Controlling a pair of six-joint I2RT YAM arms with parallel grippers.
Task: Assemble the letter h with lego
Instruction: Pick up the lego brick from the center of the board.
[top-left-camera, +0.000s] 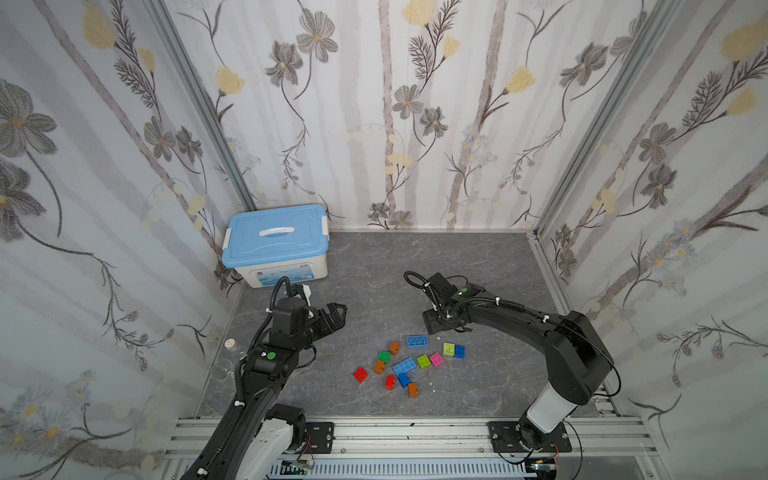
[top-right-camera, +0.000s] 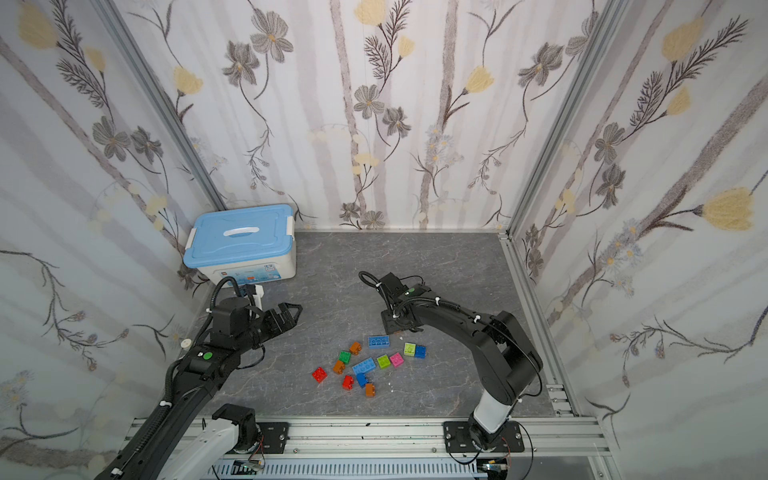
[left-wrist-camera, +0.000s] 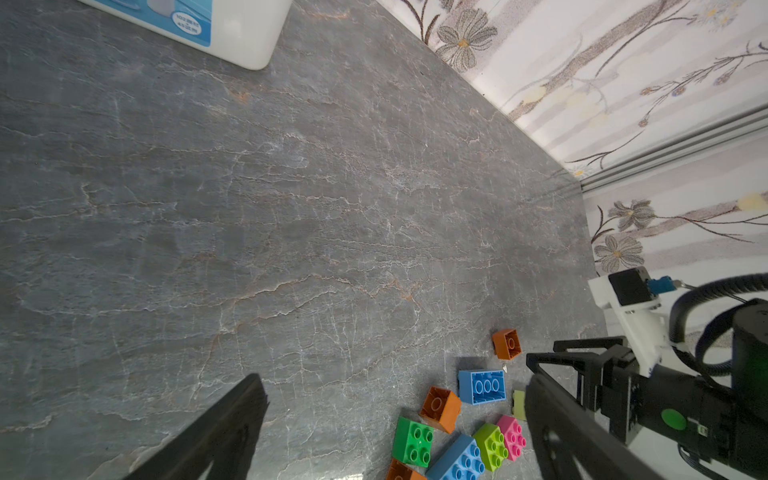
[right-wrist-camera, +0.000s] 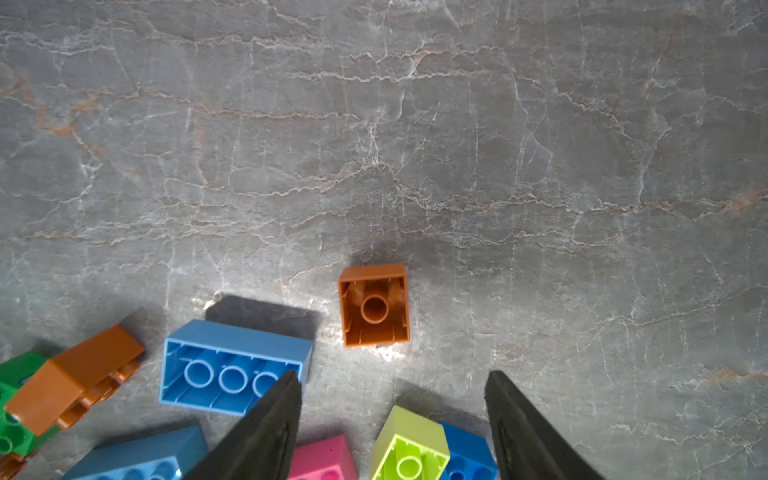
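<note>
At 12 o'clock off right gripper (right-wrist-camera: 392, 374), jaws spread and empty, sits hollow-up orange brick (right-wrist-camera: 374, 305), centred; left gripper (top-left-camera: 340, 318), wide open, is farther.

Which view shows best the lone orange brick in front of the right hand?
The right wrist view: the orange brick is large, sharp and unobstructed, hollow underside showing. The left wrist view shows it whole but small. In both top views the right arm seems to hide it.
</note>
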